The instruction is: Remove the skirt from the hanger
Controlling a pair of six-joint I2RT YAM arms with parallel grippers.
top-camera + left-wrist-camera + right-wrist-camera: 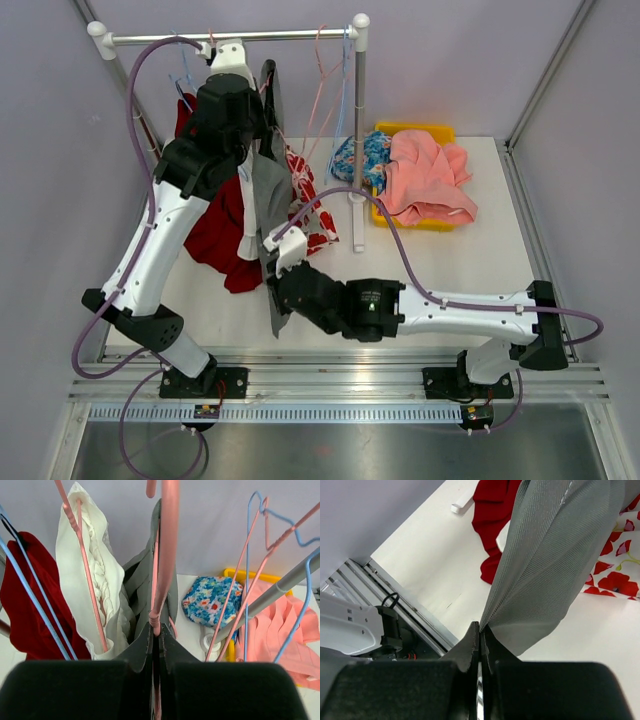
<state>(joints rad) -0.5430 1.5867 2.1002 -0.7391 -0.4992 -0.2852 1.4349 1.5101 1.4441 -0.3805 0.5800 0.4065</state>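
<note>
Expect the grey skirt (550, 555), hanging under the left end effector (156, 630) clamped on the pink hanger (167, 545) and pinched at its hem by the right end effector (480, 630), to handle soft, light, floppy.

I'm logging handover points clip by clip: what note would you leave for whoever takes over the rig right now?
Left gripper: shut on the pink hanger, up at the rail.
Right gripper: shut on the lower edge of the grey skirt.
The skirt hangs from that hanger, beside a white garment.
Done: both grips are set.
Left: the skirt is not yet off, so draw it off the hanger while the left gripper holds the hanger.
</note>
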